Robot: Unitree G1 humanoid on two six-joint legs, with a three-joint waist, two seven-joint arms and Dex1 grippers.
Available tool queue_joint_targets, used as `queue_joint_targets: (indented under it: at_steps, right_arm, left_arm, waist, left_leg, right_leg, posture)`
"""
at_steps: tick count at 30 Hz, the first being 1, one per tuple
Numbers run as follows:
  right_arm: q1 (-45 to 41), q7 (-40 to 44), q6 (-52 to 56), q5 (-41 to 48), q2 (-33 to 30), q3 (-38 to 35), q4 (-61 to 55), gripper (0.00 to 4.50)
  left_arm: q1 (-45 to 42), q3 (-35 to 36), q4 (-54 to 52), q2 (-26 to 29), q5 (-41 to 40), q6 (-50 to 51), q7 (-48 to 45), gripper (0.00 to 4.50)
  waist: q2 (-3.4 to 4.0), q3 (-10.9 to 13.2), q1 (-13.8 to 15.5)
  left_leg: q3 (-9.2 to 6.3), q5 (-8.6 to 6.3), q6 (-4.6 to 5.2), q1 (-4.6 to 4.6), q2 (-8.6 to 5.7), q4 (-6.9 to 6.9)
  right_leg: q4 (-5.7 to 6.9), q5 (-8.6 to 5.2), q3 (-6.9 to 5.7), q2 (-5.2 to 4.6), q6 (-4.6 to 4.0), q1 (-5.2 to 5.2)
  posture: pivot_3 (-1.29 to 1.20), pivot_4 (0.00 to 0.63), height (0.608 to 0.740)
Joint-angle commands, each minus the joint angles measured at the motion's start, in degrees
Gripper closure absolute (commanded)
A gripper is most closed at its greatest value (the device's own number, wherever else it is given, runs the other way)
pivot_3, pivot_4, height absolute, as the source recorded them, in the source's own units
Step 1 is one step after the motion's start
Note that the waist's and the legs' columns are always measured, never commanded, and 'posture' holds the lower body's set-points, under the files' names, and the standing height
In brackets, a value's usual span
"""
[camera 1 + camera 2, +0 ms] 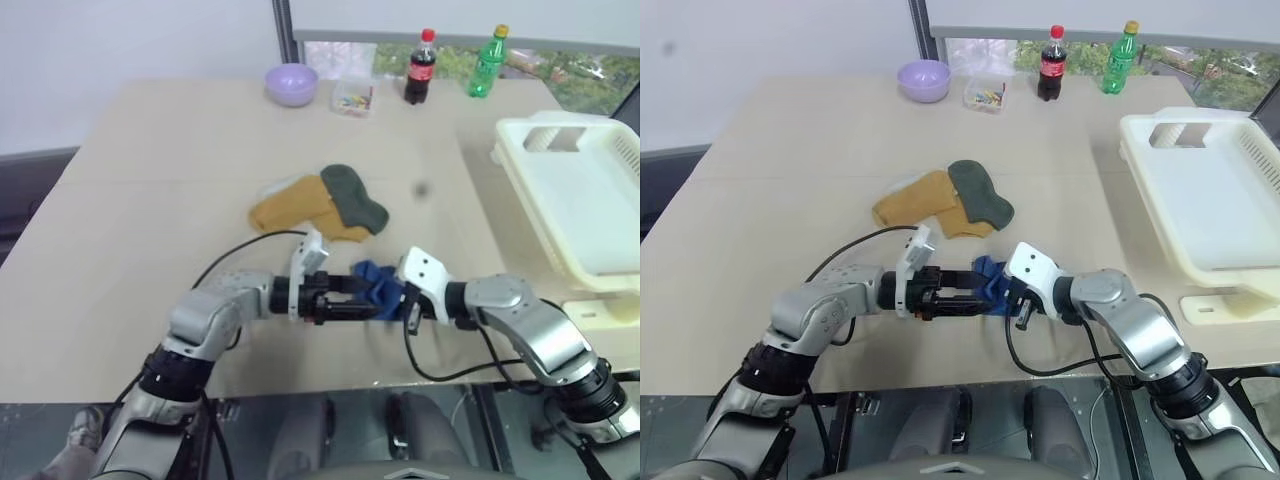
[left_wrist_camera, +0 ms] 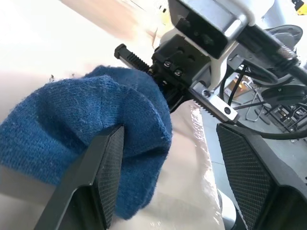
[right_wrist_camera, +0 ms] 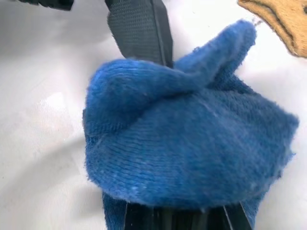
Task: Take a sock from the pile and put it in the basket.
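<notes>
A royal blue sock [image 1: 375, 283] hangs just above the table near its front edge, with my right gripper [image 1: 397, 296] shut on it; the right wrist view shows the sock [image 3: 192, 143] bunched over those fingers. My left gripper [image 1: 368, 302] comes in level from the left and is open, one finger pad [image 2: 108, 167] against the sock [image 2: 86, 139], the other pad [image 2: 244, 167] apart from it. The pile, a mustard yellow sock [image 1: 298, 208] and a dark green sock [image 1: 354, 196], lies on the table beyond both grippers. The cream-white basket [image 1: 528, 190] stands at the right.
At the table's far edge stand a lilac bowl [image 1: 291, 83], a small clear box [image 1: 354, 97], a cola bottle [image 1: 419, 68] and a green bottle [image 1: 487, 62]. Black cables loop from both wrists over the table's front edge.
</notes>
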Motion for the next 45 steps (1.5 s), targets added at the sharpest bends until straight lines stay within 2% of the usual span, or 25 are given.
queue_joint_targets:
  at_steps: [1, 7, 15, 23, 24, 27, 29, 31, 39, 45]
  right_arm:
    - [1.46, 0.16, 0.12, 0.22, -3.44, -2.51, -5.73, 4.44]
    - [5.24, 1.62, 0.22, 2.13, -9.48, -6.13, -12.30, 4.44]
    - [7.99, -0.73, 1.78, 3.80, -10.44, -10.19, -14.94, 4.44]
    - [13.01, -0.17, 7.66, 14.76, -10.90, -22.05, -21.16, 4.44]
    - [12.85, -0.91, 8.62, 16.51, -9.87, -23.57, -21.26, 3.90]
    - [11.11, -2.79, 10.25, 19.45, -8.27, -25.03, -21.00, 2.72]
    - [8.35, -5.90, 10.44, 18.42, -6.38, -23.03, -19.06, 1.60]
    - [5.84, -8.90, 10.32, 16.78, -4.22, -20.46, -16.46, 0.91]
    - [-0.27, -17.13, 10.72, 12.54, 5.71, -13.60, -3.36, 0.91]
    - [-0.12, -14.86, 9.30, 8.12, 2.30, -6.97, 1.81, 0.91]
  left_arm:
    - [-1.24, -1.73, 2.07, -1.57, 2.13, -2.45, -0.97, 1.26]
    - [-2.84, -4.21, 6.90, -5.20, 5.43, -5.84, -2.21, 1.26]
    - [-5.84, -2.97, 10.53, -9.34, 5.70, -8.49, -3.42, 1.26]
    - [-7.46, -7.32, 17.40, -13.14, 11.66, -11.30, -2.36, 1.26]
    - [-7.39, -7.99, 18.95, -13.58, 12.87, -11.84, -1.92, 1.26]
    - [-6.62, -9.41, 21.32, -14.12, 15.44, -13.93, -1.75, 1.26]
    - [-5.63, -8.35, 20.16, -14.30, 15.36, -15.82, -1.71, 1.26]
    - [-4.60, -6.59, 17.60, -13.79, 14.63, -17.77, -1.85, 1.26]
    - [1.65, 0.25, 2.44, -8.16, 11.69, -21.33, -1.54, 1.26]
    - [7.14, 4.85, -6.16, -0.68, 11.35, -21.33, -1.00, 1.26]
  waist:
    - [0.01, 0.00, 0.00]
    - [0.01, 0.00, 0.41]
    - [0.01, 0.00, 0.43]
    - [0.01, 0.00, 1.29]
    - [0.00, 0.00, 1.30]
    - [0.03, -0.04, 1.32]
    - [0.03, -0.07, 1.31]
    - [0.02, -0.09, 1.16]
    - [0.08, -0.04, 0.52]
    - [0.11, -0.02, 0.83]
  left_leg:
    - [0.01, 0.00, 0.00, 0.00, 0.00, 0.00]
    - [-0.01, -0.02, 0.03, -0.03, -0.04, 0.02]
    - [-0.01, -0.02, 0.04, -0.04, -0.03, 0.02]
    - [0.00, -0.04, 0.08, -0.04, -0.05, 0.04]
    - [0.00, -0.04, 0.08, -0.04, -0.05, 0.04]
    - [-0.01, -0.04, 0.08, 0.04, -0.04, 0.05]
    - [-0.02, -0.04, 0.08, 0.15, -0.04, 0.05]
    - [-0.03, -0.04, 0.08, 0.22, -0.03, 0.05]
    - [0.00, -0.05, 0.08, 0.07, 0.05, 0.01]
    - [0.02, -0.09, 0.15, -0.06, -0.03, 0.01]
  right_leg:
    - [0.00, 0.00, 0.00, 0.00, 0.00, 0.00]
    - [-0.03, -0.02, -0.01, -0.02, 0.05, 0.01]
    - [-0.03, -0.09, 0.00, -0.01, 0.17, 0.01]
    - [-0.04, -0.09, 0.00, -0.01, 0.17, 0.02]
    - [-0.04, -0.09, 0.00, -0.01, 0.18, 0.03]
    - [-0.03, -0.09, 0.00, -0.01, 0.17, 0.12]
    - [-0.04, -0.12, -0.01, -0.01, 0.19, 0.26]
    - [-0.06, -0.16, -0.01, -0.02, 0.17, 0.33]
    - [-0.02, -0.02, 0.03, 0.00, 0.00, 0.09]
    - [-0.10, -0.01, 0.03, -0.07, 0.02, 0.02]
  posture:
    - [0.00, 0.150, 0.740]
    - [0.00, 0.150, 0.740]
    - [0.00, 0.150, 0.740]
    - [0.00, 0.150, 0.740]
    - [0.00, 0.150, 0.740]
    - [0.00, 0.150, 0.740]
    - [0.00, 0.150, 0.740]
    - [0.00, 0.150, 0.740]
    - [0.00, 0.150, 0.740]
    - [0.00, 0.150, 0.740]
